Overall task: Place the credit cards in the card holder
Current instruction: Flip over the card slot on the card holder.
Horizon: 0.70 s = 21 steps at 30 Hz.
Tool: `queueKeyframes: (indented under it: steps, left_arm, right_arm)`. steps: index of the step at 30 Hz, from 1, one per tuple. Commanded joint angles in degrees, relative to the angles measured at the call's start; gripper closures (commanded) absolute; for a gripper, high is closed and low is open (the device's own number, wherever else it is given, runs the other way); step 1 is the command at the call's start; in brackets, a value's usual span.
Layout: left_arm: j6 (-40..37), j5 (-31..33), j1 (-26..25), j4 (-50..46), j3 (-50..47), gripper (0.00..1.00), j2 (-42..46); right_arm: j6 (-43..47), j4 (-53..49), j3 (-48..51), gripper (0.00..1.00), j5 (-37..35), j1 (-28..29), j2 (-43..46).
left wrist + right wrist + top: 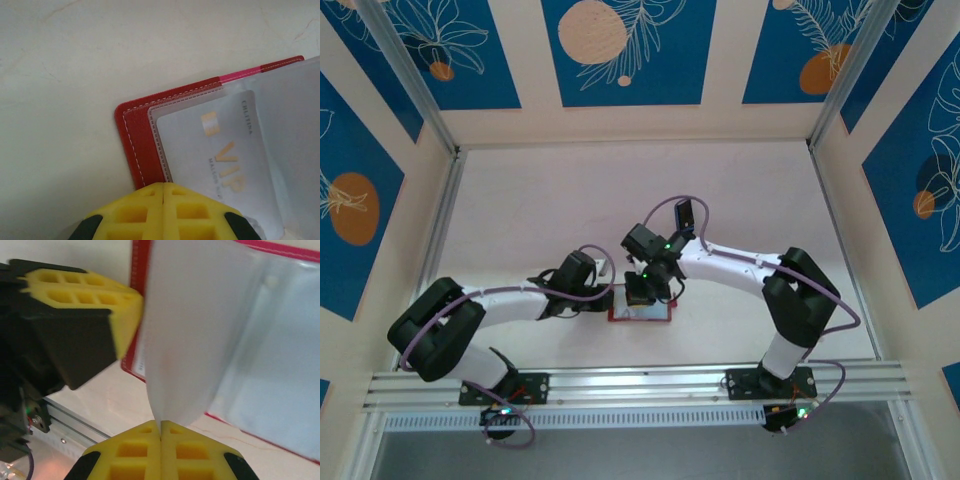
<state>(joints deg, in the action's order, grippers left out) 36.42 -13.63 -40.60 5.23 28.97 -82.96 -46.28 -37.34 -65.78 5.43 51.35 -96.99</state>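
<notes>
The red card holder (642, 316) lies open on the table near the front edge, its stitched red cover (132, 135) and clear pockets facing up. A credit card (220, 150) with a gold chip and VIP lettering sits inside one frosted pocket. My left gripper (163, 186) is shut, with nothing visible between its fingers, and its tip rests at the holder's left edge. My right gripper (160, 426) is shut on the lower edge of a pale clear pocket leaf (195, 340), which is lifted upright from the holder (141, 255). The left gripper's yellow fingers (85, 295) stand close beside that leaf.
Both grippers meet over the holder, the left gripper (607, 292) and the right gripper (644, 292) nearly touching. An aluminium rail (640, 385) runs along the front edge. Patterned walls (630, 60) enclose the pale table (640, 190) at the back and sides.
</notes>
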Motion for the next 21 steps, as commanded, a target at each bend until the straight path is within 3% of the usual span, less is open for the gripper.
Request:
queueKeyframes:
  steps: [1,5,11,17,21]
  left_arm:
    - [2.18,1.5,-0.72,-3.78,-2.05,0.98,0.5]
    - [2.8,3.32,-0.79,-4.95,-2.86,0.97,2.78]
    - [3.13,4.38,-0.72,-6.65,-3.92,0.96,5.56]
    - [3.7,6.78,-0.47,-10.9,-4.1,0.96,10.13]
    - [3.88,8.4,-0.31,-15.29,-3.76,0.96,15.18]
  right_arm:
    - [-0.05,4.2,-0.13,0.98,5.06,0.41,-2.56]
    - [0.18,6.84,0.04,0.85,7.14,0.5,-4.02]
    - [2.58,6.62,1.56,0.7,8.55,-0.76,0.99]
    - [3.92,5.44,4.28,0.68,7.64,-3.92,6.02]
    - [4.65,2.58,2.62,0.84,5.13,-5.08,2.93]
